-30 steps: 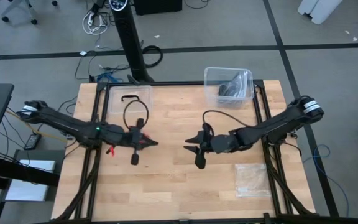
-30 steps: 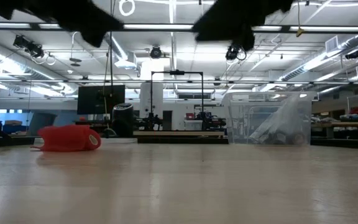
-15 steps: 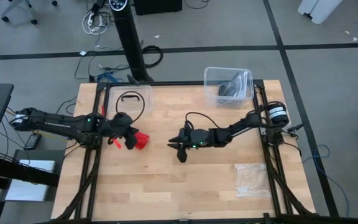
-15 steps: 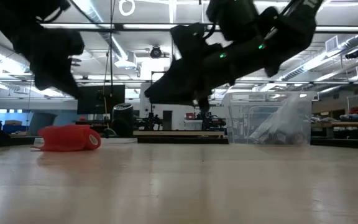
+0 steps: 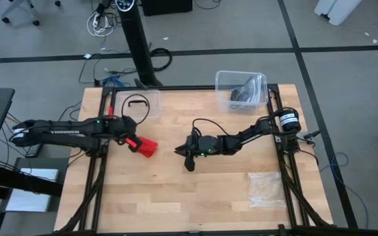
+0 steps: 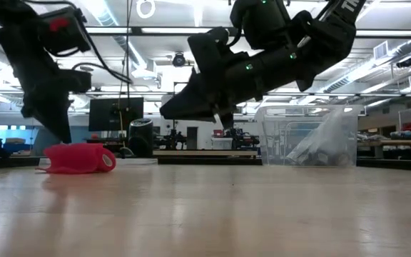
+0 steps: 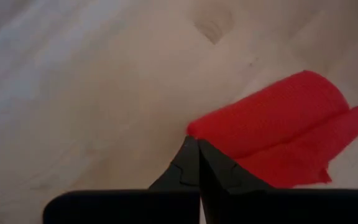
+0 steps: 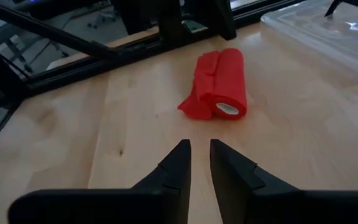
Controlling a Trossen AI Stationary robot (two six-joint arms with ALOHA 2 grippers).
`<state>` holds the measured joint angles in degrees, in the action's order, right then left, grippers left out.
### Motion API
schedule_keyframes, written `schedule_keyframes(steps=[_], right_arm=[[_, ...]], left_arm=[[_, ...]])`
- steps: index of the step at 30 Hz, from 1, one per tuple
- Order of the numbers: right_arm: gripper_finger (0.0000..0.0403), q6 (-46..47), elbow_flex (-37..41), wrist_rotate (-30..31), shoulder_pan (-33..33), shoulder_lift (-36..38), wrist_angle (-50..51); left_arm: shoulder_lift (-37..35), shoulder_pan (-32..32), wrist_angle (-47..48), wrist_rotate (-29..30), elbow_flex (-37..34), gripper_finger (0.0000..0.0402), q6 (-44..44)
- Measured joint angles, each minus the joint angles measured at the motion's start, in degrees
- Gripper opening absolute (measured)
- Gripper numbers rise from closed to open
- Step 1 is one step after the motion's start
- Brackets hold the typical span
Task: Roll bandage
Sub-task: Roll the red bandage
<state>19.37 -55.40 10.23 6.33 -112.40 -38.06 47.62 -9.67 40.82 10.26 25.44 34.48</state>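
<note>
1. The red bandage (image 5: 147, 147), rolled up, lay on the wooden table (image 5: 176, 196).
2. The left gripper (image 7: 197, 163), fingers clenched on nothing, touched its edge.
3. The right gripper (image 8: 199, 163) hovered nearby, fingers slightly parted.

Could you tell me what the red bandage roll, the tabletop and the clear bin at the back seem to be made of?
The bandage looks like soft matte woven fabric: creased loose flap, pale core at its end. The tabletop looks like jointed wood, with pale grainy strips and a low sheen. The bin is probably rigid clear plastic, as its contents show through glossy walls.
</note>
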Motion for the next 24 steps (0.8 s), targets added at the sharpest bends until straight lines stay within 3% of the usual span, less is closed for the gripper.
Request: schedule_keyframes(steps=[7,14,24], right_arm=[[0.0059,-0.1,0.0,-3.1,0.0,0.6,2.1],[0.0059,-0.1,0.0,-4.5,0.4,1.1,2.1],[0.0059,0.0,0.0,-4.5,0.8,1.1,2.3]], left_arm=[[1.2,-0.6,-13.2,-7.8,-5.6,0.0000,0.1],[1.3,-0.5,-21.7,-17.7,-6.2,0.0000,0.5],[3.6,-0.5,-22.5,-17.5,-6.2,0.0030,1.6]])
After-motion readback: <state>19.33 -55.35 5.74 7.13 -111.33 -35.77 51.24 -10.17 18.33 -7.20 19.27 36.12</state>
